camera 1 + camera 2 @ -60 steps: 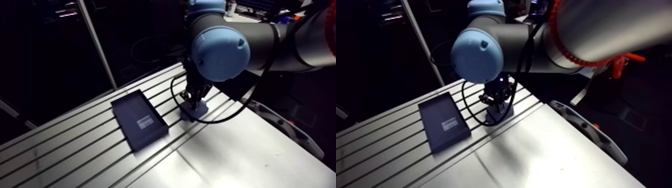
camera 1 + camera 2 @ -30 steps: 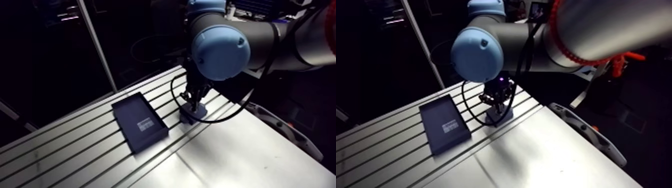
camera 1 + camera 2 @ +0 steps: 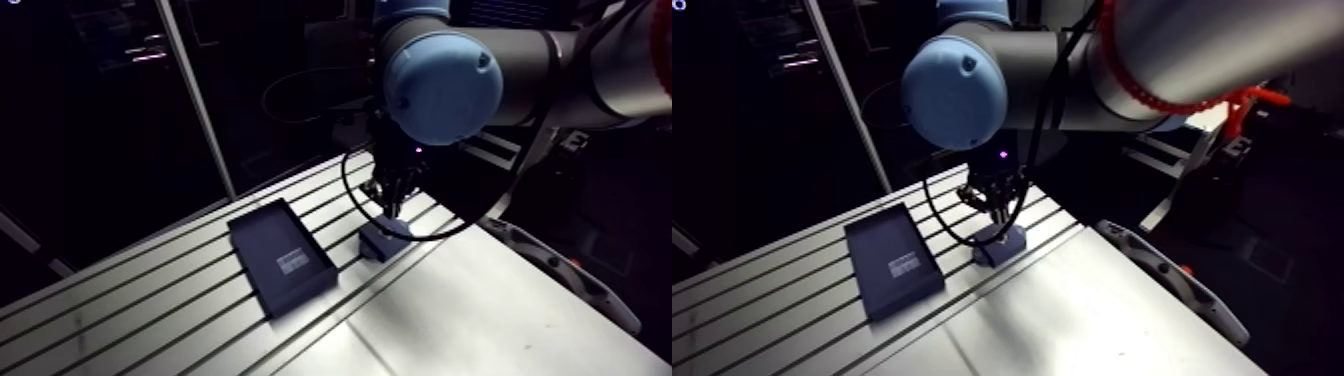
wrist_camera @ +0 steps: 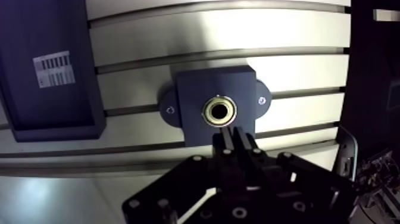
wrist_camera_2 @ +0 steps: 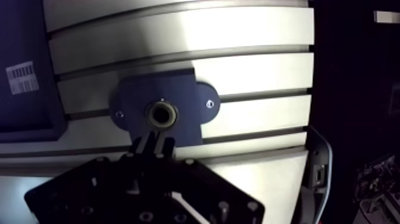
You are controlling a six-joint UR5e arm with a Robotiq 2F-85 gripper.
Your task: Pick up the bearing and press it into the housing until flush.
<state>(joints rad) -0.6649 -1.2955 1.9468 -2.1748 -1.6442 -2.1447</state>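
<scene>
Over on the left a dark tray (image 4: 50,71) lies on the slotted table (image 4: 297,65), a white barcode label (image 4: 53,68) on its floor and nothing else that I can make out inside it; just beside it, toward the middle, stands the dark housing (image 4: 238,89), a square block with an ear on either side and a small screw (image 4: 171,109) in each; the bearing (image 4: 208,111) sits in the housing's bore as a pale metal ring, and from here I can't say whether it is truly level with the face. The gripper (image 4: 234,132) hangs just above the near edge of the block, its two fingers clenched together with nothing between them, and they point slightly off the ring's centre.

To my eye the worry is the final push. If those closed tips come down on one side of the ring, the bearing could tilt and jam in the bore; if they land dead centre, they may slip into the hole and press nothing. A hard, skewed shove might also drag the block along the table slots, should the screws not be tight.
</scene>
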